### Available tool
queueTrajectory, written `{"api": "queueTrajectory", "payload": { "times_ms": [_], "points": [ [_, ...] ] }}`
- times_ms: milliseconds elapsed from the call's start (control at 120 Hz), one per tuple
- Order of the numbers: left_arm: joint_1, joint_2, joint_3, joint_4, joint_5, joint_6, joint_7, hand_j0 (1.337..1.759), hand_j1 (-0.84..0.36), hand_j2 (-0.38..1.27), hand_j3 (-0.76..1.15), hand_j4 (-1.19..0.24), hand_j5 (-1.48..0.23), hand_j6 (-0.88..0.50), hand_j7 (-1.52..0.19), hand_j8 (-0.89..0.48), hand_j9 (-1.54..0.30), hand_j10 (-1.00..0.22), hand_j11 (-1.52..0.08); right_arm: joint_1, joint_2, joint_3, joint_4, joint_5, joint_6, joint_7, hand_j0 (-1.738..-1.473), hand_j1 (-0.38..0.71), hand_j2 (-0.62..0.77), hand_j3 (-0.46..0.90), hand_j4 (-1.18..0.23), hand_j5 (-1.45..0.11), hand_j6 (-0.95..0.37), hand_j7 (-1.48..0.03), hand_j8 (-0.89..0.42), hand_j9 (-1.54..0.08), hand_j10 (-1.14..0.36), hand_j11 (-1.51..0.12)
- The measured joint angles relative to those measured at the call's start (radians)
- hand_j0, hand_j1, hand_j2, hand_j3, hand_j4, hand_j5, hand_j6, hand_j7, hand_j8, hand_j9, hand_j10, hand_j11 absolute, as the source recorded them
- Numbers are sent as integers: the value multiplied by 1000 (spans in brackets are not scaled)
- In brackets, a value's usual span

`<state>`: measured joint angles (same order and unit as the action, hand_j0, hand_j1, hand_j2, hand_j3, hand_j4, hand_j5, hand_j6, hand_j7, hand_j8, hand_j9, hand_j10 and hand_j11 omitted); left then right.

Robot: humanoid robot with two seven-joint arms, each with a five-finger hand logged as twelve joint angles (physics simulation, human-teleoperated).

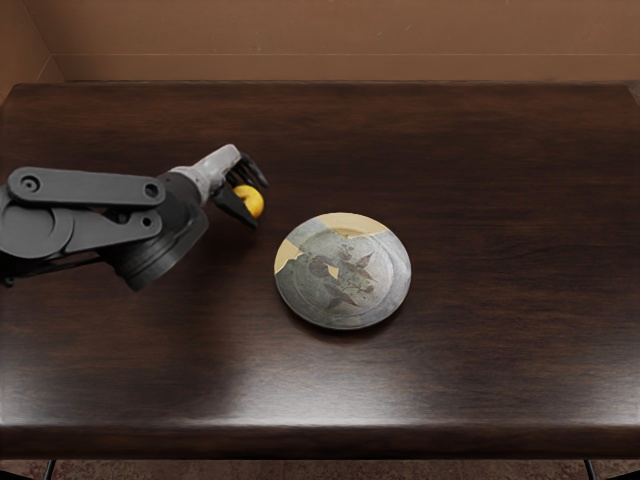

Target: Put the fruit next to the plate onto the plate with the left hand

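The left arm [90,215] came in over a dark, glossy wooden table [480,380]. The left hand [236,186] had its black fingers curled closely round a small yellow fruit [251,201]. Hand and fruit sat at ten o'clock from the grey patterned plate [385,285], near its rim but apart. A plain tan wall [350,40] ran behind.

Light moderate, even and soft, falling from above. Table [480,150] dark and glossy, with a broad pale sheen across its near half; far corners dimmer. Faint soft shadow under the near rim of the plate [343,300], a wider one beside the left arm [90,215]. Black fingers [232,205] of the left hand [238,188] lose detail against the wood; the fruit [250,201] they clasp reads bright. Render slightly soft throughout; table edges run straight
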<state>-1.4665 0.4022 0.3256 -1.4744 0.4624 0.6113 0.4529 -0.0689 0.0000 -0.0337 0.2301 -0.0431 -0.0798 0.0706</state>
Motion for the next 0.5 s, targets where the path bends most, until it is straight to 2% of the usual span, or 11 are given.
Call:
{"api": "queueTrajectory", "payload": {
  "times_ms": [250,500],
  "points": [
    [-27,-16,-11,-3,1,0,12,1656,-258,235,0,-612,-827,-511,-808,-450,-816,-617,-814,0,0,0,0,0,0,0,-1658,-326,-4,0,-19,-25,-19,-25,-19,-25,-19,-25],
    [-48,-82,-24,-9,0,0,25,1656,-266,266,0,-609,-830,-513,-809,-448,-813,-617,-812,0,0,0,0,0,0,0,-1658,-326,-4,0,-19,-25,-19,-25,-19,-25,-19,-25]
  ]
}}
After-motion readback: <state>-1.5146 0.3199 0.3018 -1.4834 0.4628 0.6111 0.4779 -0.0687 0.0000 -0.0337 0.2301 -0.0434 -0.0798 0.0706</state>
